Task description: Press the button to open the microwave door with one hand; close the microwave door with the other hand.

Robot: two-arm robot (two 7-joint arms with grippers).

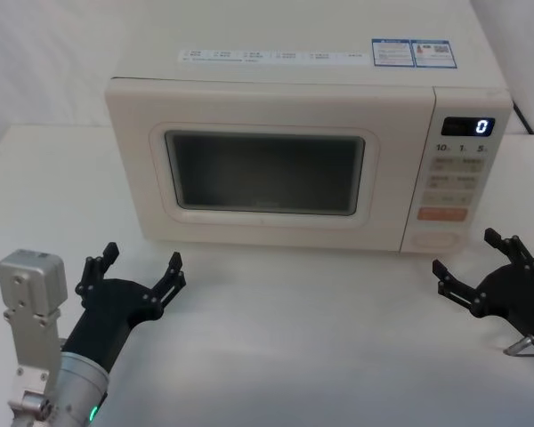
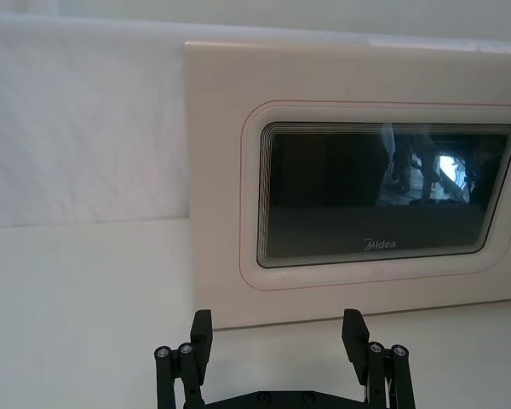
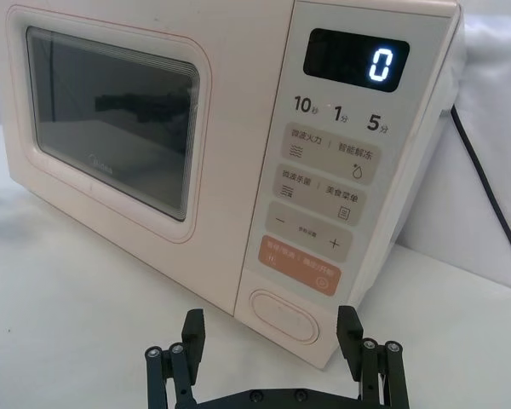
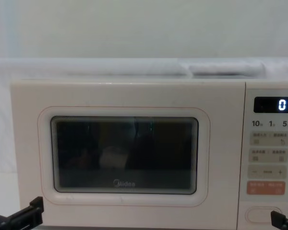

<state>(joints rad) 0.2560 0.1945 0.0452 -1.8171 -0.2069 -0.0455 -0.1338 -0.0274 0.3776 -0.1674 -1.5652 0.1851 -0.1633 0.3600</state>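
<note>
The cream microwave stands mid-table with the microwave door [image 1: 262,173] shut flat against its front; the dark window and Midea logo show on the door [image 2: 383,196] [image 4: 125,153]. The button [image 1: 438,238] is the wide pill-shaped key at the bottom of the control panel, under the orange key. My left gripper [image 1: 142,256] is open, low over the table in front of the door's left part, a short gap away [image 2: 278,322]. My right gripper [image 1: 465,252], the other hand, is open just before the button [image 3: 283,317], not touching it [image 3: 271,317].
The panel's display [image 3: 380,65] reads 0. A black cable [image 3: 485,187] runs down behind the microwave's right side. White cloth backs the white table [image 1: 294,338]. A small silver part [image 1: 518,347] lies by my right arm.
</note>
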